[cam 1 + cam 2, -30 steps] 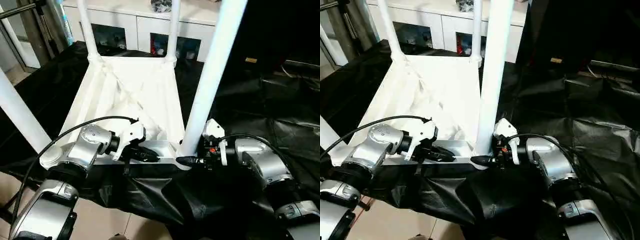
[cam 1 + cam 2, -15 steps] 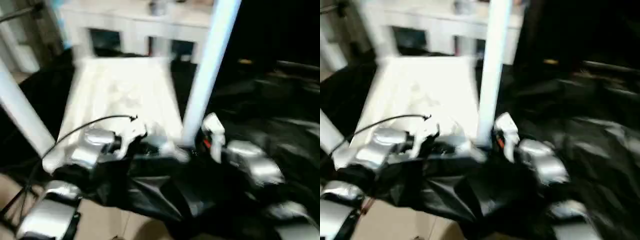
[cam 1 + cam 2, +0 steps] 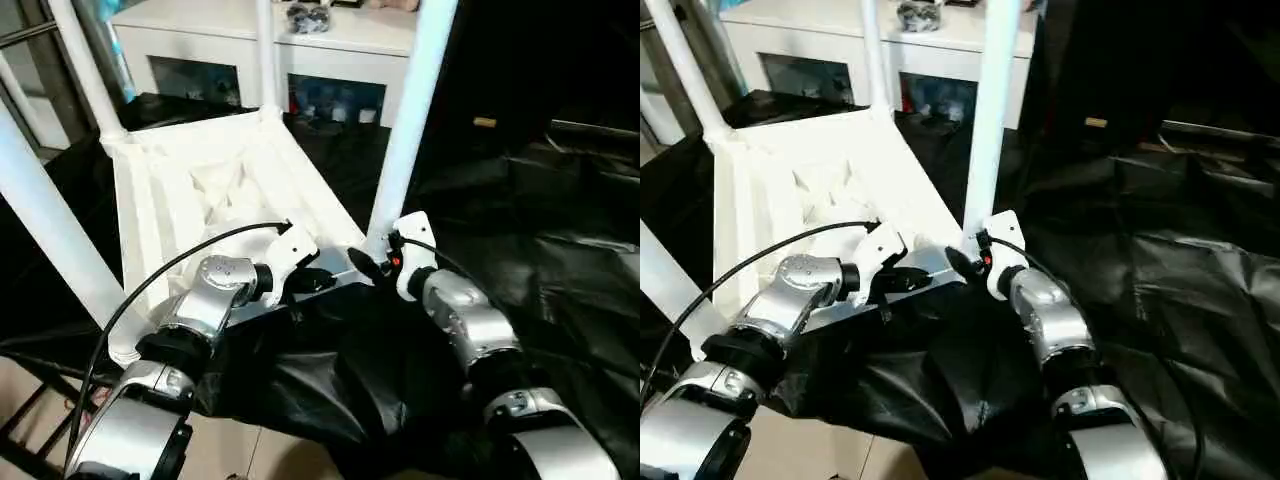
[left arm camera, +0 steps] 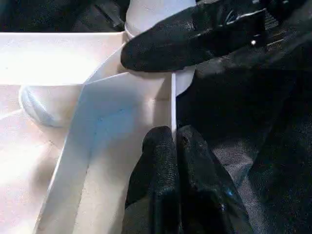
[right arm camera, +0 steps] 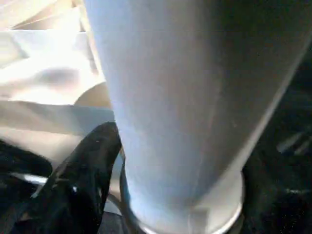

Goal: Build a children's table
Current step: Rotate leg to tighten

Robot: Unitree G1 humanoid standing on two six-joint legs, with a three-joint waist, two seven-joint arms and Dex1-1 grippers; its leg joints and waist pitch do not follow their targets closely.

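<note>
left gripper (image 4: pixel 173 146) clenched on tabletop (image 3: pixel 150 200) rim, right gripper (image 3: pixel 365 268) state unclear, beside leg (image 3: pixel 405 120)

A black sheet (image 3: pixel 560 230) covers the work surface; the upturned white tabletop (image 3: pixel 200 190) lies on it

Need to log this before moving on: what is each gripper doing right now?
Left gripper: shut, pinching the tabletop rim.
Right gripper: at the base of the near leg; open or gripping, cannot be told.
</note>
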